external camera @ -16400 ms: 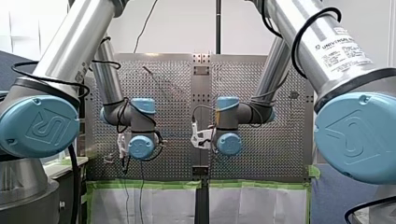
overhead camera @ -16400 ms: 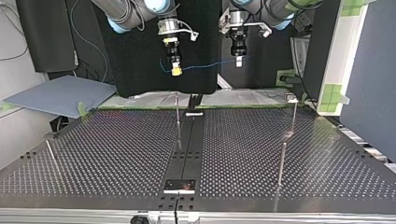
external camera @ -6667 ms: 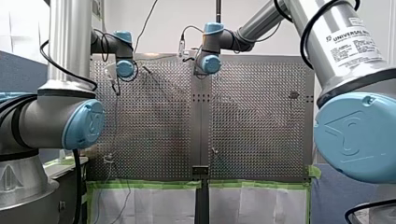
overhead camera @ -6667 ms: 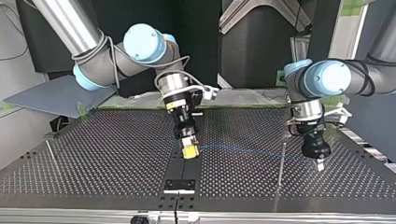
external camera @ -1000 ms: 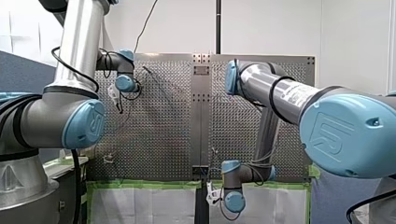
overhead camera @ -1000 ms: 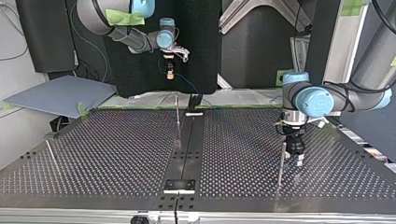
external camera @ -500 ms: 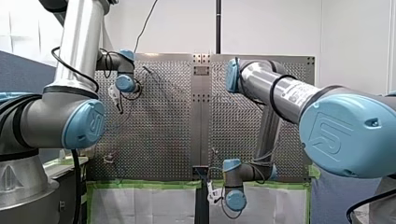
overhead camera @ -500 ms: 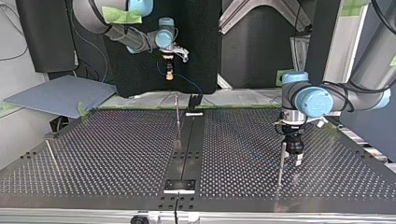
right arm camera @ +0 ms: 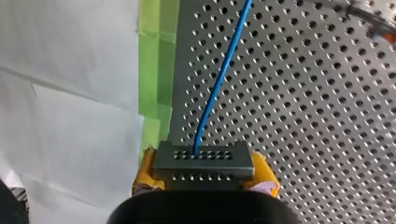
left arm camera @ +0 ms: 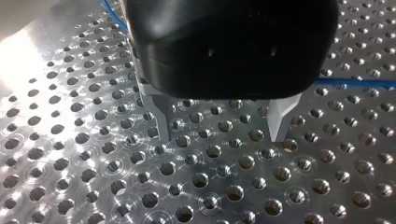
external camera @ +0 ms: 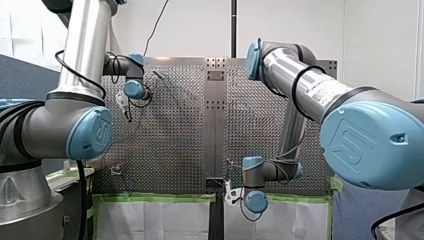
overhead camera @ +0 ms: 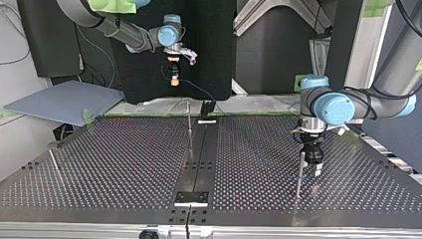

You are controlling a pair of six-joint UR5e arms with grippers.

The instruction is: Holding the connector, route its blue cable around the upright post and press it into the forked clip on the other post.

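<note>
Right jaws: my right jaws are closed tight on the connector point(right arm camera: 203, 162), with the yellow pads point(right arm camera: 145, 171) pressed against its two ends. In the top view they hang pointing down, raised above the tabletop and beyond its far edge.
Left jaws: my left jaws stand wide apart, with nothing between the two metal fingers point(left arm camera: 279, 116). They point straight down with the tips close over the tabletop; I cannot tell whether they touch it.
Tabletop: the perforated tabletop point(overhead camera: 124, 159) lies directly under the left jaws and spreads out ahead of the right jaws.
Green tape: a strip of green tape point(right arm camera: 156, 70) runs along the tabletop's edge, ahead of the right jaws and just to one side of the cable.
Post: an upright post point(overhead camera: 300, 174) stands just beside the left jaws, outside the gap between the fingers. I cannot tell whether it touches them.
Blue cable: the blue cable point(right arm camera: 224, 70) leaves the connector's face midway between the right pads and runs ahead over the tabletop. Another stretch passes behind the left jaws and shows on both sides of their black body, not between the fingers.
Connector: a grey block with rows of small holes, held level across the right jaws, well apart from the left jaws and the post.
</note>
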